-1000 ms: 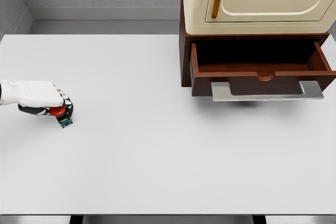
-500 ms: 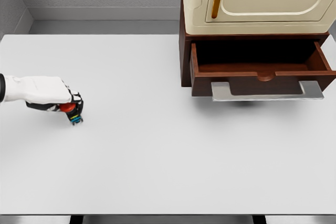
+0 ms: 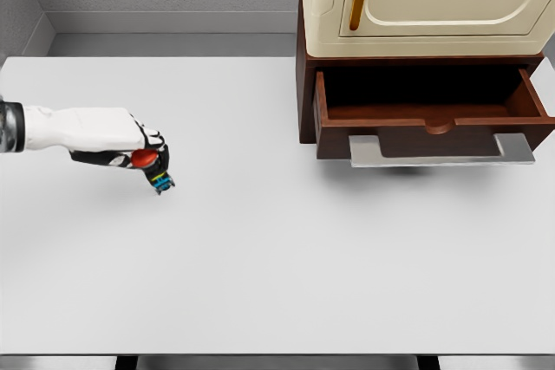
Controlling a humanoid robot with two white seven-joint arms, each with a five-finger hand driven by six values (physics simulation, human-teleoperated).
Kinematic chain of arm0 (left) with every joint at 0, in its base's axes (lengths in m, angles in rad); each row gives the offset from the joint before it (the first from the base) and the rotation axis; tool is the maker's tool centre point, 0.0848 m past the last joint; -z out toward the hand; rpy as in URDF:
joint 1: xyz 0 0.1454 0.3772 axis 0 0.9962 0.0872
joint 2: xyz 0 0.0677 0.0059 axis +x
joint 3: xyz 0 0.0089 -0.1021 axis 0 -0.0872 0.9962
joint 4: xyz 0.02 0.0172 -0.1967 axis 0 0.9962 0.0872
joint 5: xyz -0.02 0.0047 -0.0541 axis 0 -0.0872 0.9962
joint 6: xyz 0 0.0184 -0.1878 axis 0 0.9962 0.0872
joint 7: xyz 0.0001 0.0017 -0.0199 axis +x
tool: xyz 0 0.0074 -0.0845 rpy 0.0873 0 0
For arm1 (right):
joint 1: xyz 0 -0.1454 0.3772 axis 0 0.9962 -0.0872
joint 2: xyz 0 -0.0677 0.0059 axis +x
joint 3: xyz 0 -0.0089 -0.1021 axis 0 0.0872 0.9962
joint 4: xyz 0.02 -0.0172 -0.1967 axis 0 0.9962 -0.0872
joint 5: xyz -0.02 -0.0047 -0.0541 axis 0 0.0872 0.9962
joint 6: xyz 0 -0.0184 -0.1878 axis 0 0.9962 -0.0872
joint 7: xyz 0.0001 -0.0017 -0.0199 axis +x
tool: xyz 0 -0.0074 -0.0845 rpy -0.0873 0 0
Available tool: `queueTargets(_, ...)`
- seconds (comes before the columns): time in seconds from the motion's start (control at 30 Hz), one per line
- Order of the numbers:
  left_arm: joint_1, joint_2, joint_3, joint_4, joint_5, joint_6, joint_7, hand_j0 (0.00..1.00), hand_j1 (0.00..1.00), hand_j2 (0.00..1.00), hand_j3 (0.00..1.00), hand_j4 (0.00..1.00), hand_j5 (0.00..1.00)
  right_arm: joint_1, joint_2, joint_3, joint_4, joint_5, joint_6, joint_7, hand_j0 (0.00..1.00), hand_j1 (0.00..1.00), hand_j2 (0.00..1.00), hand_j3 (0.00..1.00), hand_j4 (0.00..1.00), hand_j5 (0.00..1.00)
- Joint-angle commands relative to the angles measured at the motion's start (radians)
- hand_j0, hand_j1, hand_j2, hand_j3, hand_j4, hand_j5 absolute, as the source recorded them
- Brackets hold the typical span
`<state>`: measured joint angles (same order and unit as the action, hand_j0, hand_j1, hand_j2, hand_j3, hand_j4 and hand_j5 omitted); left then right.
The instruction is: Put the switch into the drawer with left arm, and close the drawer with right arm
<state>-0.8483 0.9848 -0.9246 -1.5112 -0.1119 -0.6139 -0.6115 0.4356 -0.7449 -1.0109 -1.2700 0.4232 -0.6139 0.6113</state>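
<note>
Left hand has the switch clutched, well left of the open drawer; dropping in and closing both remain.

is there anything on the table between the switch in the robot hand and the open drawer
Nothing visible. The left robot hand holds the switch at the table's left side, and only bare tabletop shows between it and the open drawer at the upper right.
</note>
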Motion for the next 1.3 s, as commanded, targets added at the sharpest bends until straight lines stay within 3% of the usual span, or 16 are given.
queueTargets(0.0, 0.0, -0.014, 0.003, 0.012, 0.038, 0.003, 0.001, 0.39, 0.39, 0.39, 0.39, 0.39, 0.39, 0.0, 0.067, -0.005, -0.089, -0.008, 0.003, 0.0, 1.0, 1.0, 1.0, 1.0, 1.0, 1.0)
queueTargets(0.13, -0.014, -0.07, 0.003, 0.062, 0.054, 0.003, 0.001, 0.39, 0.39, 0.39, 0.39, 0.39, 0.39, 0.002, 0.082, -0.017, 0.021, -0.024, 0.003, 0.0, 1.0, 1.0, 1.0, 1.0, 1.0, 1.0)
queueTargets(0.2, -0.017, -0.078, 0.001, 0.062, 0.075, 0.003, 0.001, 0.38, 0.38, 0.38, 0.38, 0.38, 0.38, 0.003, 0.082, -0.021, 0.147, -0.038, 0.003, 0.0, 1.0, 1.0, 1.0, 1.0, 1.0, 1.0)
queueTargets(0.23, -0.021, -0.08, 0.001, 0.062, 0.084, 0.003, 0.001, 0.38, 0.38, 0.38, 0.38, 0.38, 0.38, 0.002, 0.082, -0.017, 0.182, -0.176, 0.003, 0.0, 1.0, 1.0, 1.0, 1.0, 1.0, 1.0)
queueTargets(0.27, -0.026, -0.084, 0.003, 0.062, 0.098, 0.003, 0.001, 0.38, 0.38, 0.38, 0.38, 0.38, 0.38, 0.002, 0.079, -0.014, 0.288, -0.308, 0.003, 0.0, 1.0, 1.0, 1.0, 1.0, 1.0, 1.0)
queueTargets(0.33, -0.028, -0.086, 0.001, 0.062, 0.116, 0.003, 0.001, 0.38, 0.38, 0.38, 0.38, 0.38, 0.38, 0.002, 0.081, 0.031, 0.583, -0.342, 0.003, 0.0, 1.0, 1.0, 1.0, 1.0, 1.0, 1.0)
queueTargets(0.5, -0.037, -0.104, 0.003, 0.063, 0.162, 0.003, 0.001, 0.38, 0.38, 0.38, 0.38, 0.38, 0.38, 0.002, 0.059, 0.083, 0.554, -0.33, 0.003, 0.0, 1.0, 1.0, 1.0, 1.0, 1.0, 1.0)
queueTargets(0.57, -0.038, -0.109, 0.003, 0.071, 0.176, 0.003, 0.001, 0.38, 0.38, 0.38, 0.38, 0.38, 0.38, -0.025, 0.053, 0.084, 0.474, -0.327, 0.003, 0.0, 0.99, 0.99, 0.99, 0.99, 0.99, 0.99)
queueTargets(0.7, -0.052, -0.181, 0.001, 0.082, 0.173, 0.003, 0.001, 0.35, 0.35, 0.35, 0.35, 0.35, 0.35, -0.017, 0.015, 0.097, 0.54, -0.371, 0.003, 0.0, 0.99, 0.99, 0.99, 0.99, 0.99, 0.99)
queueTargets(0.73, -0.06, -0.198, 0.001, 0.083, 0.17, 0.003, 0.001, 0.35, 0.35, 0.35, 0.35, 0.35, 0.35, -0.02, 0.009, 0.094, 0.525, -0.371, 0.003, 0.0, 0.8, 0.8, 0.8, 0.8, 0.8, 0.8)
queueTargets(0.8, -0.063, -0.216, 0.001, 0.083, 0.17, 0.003, 0.001, 0.35, 0.35, 0.35, 0.35, 0.35, 0.35, -0.021, -0.047, 0.092, 0.551, -0.38, 0.003, 0.0, 1.0, 1.0, 1.0, 1.0, 1.0, 1.0)
queueTargets(0.83, -0.064, -0.224, 0.001, 0.083, 0.172, 0.003, 0.001, 0.35, 0.35, 0.35, 0.35, 0.35, 0.35, -0.014, -0.071, 0.101, 0.577, -0.38, 0.003, 0.0, 1.0, 1.0, 1.0, 1.0, 1.0, 1.0)
queueTargets(1.0, -0.115, -0.236, 0.0, 0.068, 0.179, 0.003, 0.001, 0.35, 0.35, 0.35, 0.35, 0.35, 0.35, 0.132, -0.085, 0.156, 0.091, -0.366, 0.003, 0.0, 0.88, 0.88, 0.88, 0.88, 0.88, 0.88)
queueTargets(1.07, -0.149, -0.236, 0.0, 0.063, 0.189, 0.003, 0.001, 0.35, 0.35, 0.35, 0.35, 0.35, 0.35, 0.138, -0.08, 0.15, 0.064, -0.366, 0.003, 0.0, 0.97, 0.97, 0.97, 0.97, 0.97, 0.97)
queueTargets(1.13, -0.166, -0.236, 0.0, 0.051, 0.202, 0.003, 0.001, 0.35, 0.35, 0.35, 0.35, 0.35, 0.35, 0.14, -0.082, 0.137, 0.155, -0.385, 0.003, 0.0, 1.0, 1.0, 1.0, 1.0, 1.0, 1.0)
queueTargets(1.27, -0.204, -0.256, 0.0, 0.043, 0.216, 0.003, 0.001, 0.35, 0.35, 0.35, 0.35, 0.35, 0.35, 0.163, -0.065, 0.13, -0.05, -0.354, 0.003, 0.0, 0.91, 0.91, 0.91, 0.91, 0.91, 0.91)
